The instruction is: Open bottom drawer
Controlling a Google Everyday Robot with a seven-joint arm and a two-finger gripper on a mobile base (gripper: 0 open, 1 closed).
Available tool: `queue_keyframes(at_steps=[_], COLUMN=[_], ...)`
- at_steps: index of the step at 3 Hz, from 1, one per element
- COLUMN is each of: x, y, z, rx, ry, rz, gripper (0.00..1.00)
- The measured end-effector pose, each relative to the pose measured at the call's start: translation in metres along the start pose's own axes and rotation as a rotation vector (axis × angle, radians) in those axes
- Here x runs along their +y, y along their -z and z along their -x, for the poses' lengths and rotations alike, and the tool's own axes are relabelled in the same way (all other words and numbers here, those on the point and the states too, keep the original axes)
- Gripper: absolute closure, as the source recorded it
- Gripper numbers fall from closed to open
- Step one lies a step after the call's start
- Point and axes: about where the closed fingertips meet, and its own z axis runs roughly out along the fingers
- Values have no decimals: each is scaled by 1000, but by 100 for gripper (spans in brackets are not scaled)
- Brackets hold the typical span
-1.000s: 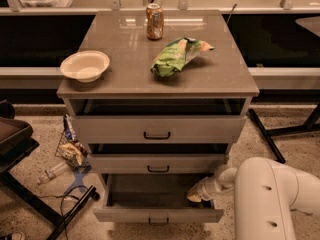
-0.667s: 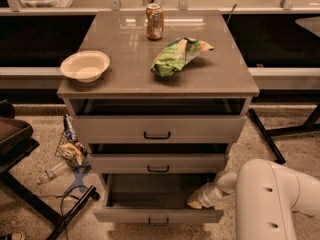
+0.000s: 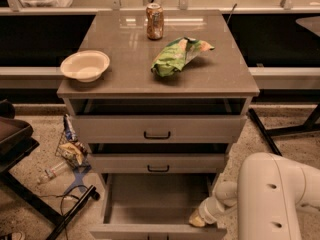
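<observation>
The cabinet's counter (image 3: 125,59) carries a can (image 3: 155,21) near its back edge, a green bag (image 3: 177,55) right of centre, and a bowl (image 3: 85,65) by the left edge, towards the front-left corner.

Three drawers sit under the front edge. The top drawer (image 3: 157,129) and the middle drawer (image 3: 157,163) each show a black handle and a dark gap above the front panel.

The bottom drawer (image 3: 150,201) is lowest and stands pulled out well past the counter's front edge, towards the camera. Its plain grey floor is open to view. Its long axis runs left to right, parallel to the counter's front edge, and its front panel faces the camera at the very bottom of the view. The slide direction is straight out from the cabinet, square to that edge.

The gripper (image 3: 197,219) is at the drawer's front-right corner, below the counter's front-right corner, with its tip just inside or on the drawer's right wall; which of the two cannot be told. It is not wide open; whether it is clamping anything cannot be told either. The white arm (image 3: 275,199) comes in from the lower right, beside the cabinet.

Litter (image 3: 70,151) lies on the floor left of the cabinet.
</observation>
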Motion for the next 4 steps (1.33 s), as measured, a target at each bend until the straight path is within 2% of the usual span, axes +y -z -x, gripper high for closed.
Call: queue_keyframes(at_steps=[1, 2, 4], x=[0, 2, 6], y=[1, -1, -5], z=[0, -1, -1], rx=[0, 0, 1], ry=[0, -2, -3], rz=[0, 3, 12], gripper=[100, 83, 21])
